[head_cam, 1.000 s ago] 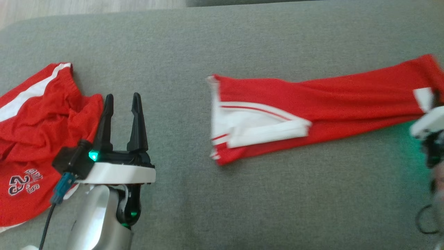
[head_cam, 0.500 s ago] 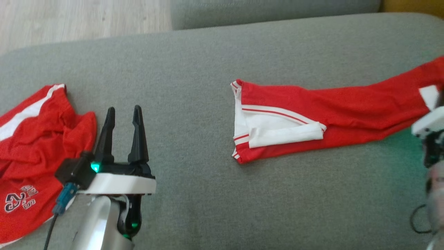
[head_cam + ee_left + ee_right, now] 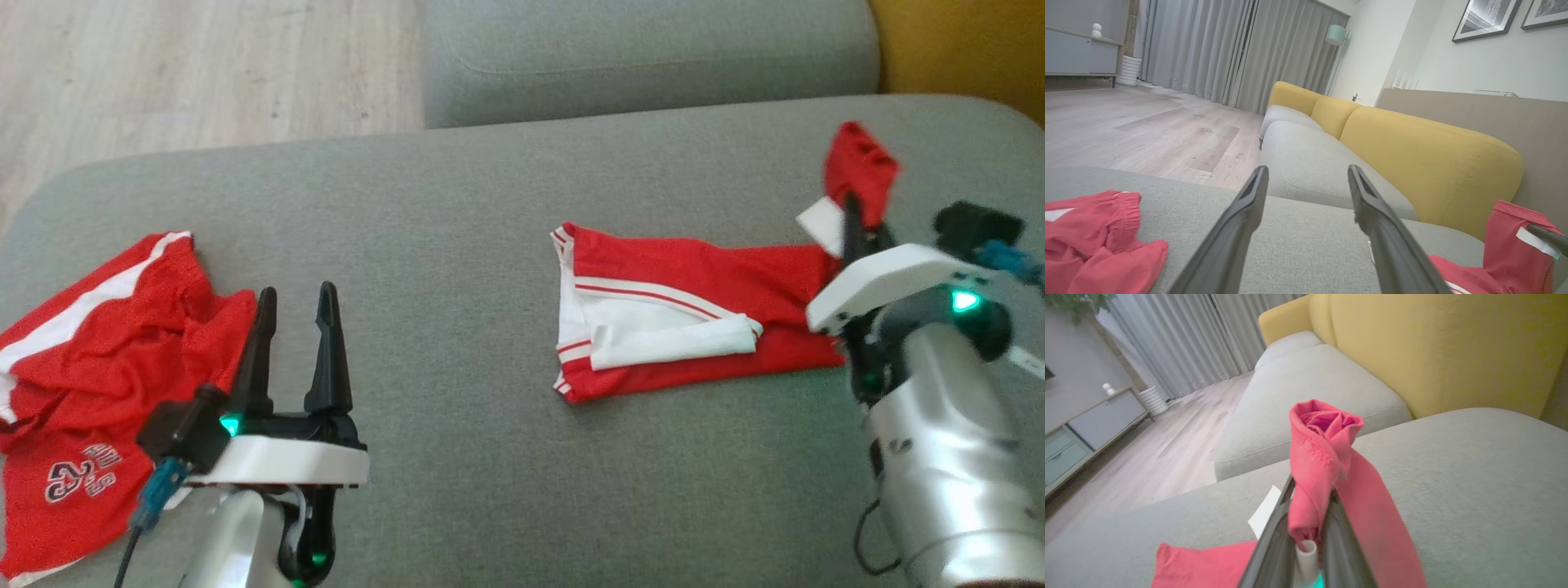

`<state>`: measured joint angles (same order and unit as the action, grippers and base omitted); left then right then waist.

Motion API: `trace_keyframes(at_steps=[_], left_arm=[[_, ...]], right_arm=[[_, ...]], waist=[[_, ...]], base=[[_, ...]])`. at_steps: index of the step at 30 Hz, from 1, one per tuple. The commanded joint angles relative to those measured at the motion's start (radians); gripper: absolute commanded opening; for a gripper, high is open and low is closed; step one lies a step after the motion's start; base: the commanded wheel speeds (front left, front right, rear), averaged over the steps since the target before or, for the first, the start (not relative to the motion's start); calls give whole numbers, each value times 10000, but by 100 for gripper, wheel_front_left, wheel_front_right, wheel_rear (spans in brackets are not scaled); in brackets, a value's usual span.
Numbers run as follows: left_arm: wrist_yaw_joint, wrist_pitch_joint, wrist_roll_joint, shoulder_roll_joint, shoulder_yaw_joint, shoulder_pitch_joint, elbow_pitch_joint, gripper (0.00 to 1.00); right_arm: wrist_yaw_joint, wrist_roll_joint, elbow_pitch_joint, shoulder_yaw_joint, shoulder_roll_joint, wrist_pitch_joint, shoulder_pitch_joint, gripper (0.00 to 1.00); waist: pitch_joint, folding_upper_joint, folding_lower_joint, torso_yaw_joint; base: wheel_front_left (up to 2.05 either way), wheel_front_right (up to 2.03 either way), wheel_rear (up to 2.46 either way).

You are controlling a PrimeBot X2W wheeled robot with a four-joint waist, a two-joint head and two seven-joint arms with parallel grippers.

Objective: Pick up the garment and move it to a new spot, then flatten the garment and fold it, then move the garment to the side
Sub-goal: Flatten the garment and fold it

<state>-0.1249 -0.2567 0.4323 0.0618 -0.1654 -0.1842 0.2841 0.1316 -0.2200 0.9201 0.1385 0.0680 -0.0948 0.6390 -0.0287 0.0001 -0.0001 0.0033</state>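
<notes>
The garment [image 3: 694, 286] is red with white trim and lies as a long folded strip on the grey cushion [image 3: 490, 204]. My right gripper [image 3: 853, 208] is shut on its right end, which is lifted and bunched above the fingers [image 3: 1323, 428]. In the right wrist view the cloth is pinched between the closed fingers of that gripper [image 3: 1310, 494] and drapes down to the right. My left gripper [image 3: 298, 296] hovers open over the cushion's left part, nothing between its fingers [image 3: 1372, 204]. The raised end of the garment [image 3: 1515, 245] also shows at the left wrist view's lower right.
A second red garment [image 3: 106, 343], crumpled shorts with a number print, lies at the cushion's left end beside my left gripper. Behind is another grey seat cushion [image 3: 645, 57] and a yellow backrest [image 3: 1425, 151]. Wood floor [image 3: 204, 73] lies beyond the far left edge.
My right gripper has raised the garment's right end off the cushion and carried it leftward, shortening the flat part. The head view has shifted. The left gripper stays open in place.
</notes>
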Motion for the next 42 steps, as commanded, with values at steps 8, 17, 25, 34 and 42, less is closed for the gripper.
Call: trace_keyframes(at_steps=[8, 17, 25, 34, 42], left_arm=[[-57, -51, -32, 227, 73, -315, -114, 100], [-50, -49, 51, 292, -56, -513, -48, 100], [-52, -50, 66, 316, -171, -790, 51, 100], [-53, 38, 203, 351, -318, -858, 266, 100], [-33, 16, 294, 457, -273, -876, 352, 100]], right_arm=[[-9, -2547, -1341, -3355, -174, 348, -855, 0], [-9, -3795, -822, -5161, -176, -85, -882, 0], [-9, -4526, 49, -6243, -177, -680, -469, 0], [-9, -5255, -74, -8324, -177, -222, -339, 100], [-9, -5449, -591, -9391, -177, -258, -329, 100]], waist=[[327, -1, 1, 485], [93, -1, 1, 914], [-217, -1, 1, 1265], [-366, -1, 1, 1413], [-204, -1, 1, 1119]], base=[[0, 0, 0], [0, 0, 0], [0, 0, 0], [0, 0, 0], [0, 0, 0]])
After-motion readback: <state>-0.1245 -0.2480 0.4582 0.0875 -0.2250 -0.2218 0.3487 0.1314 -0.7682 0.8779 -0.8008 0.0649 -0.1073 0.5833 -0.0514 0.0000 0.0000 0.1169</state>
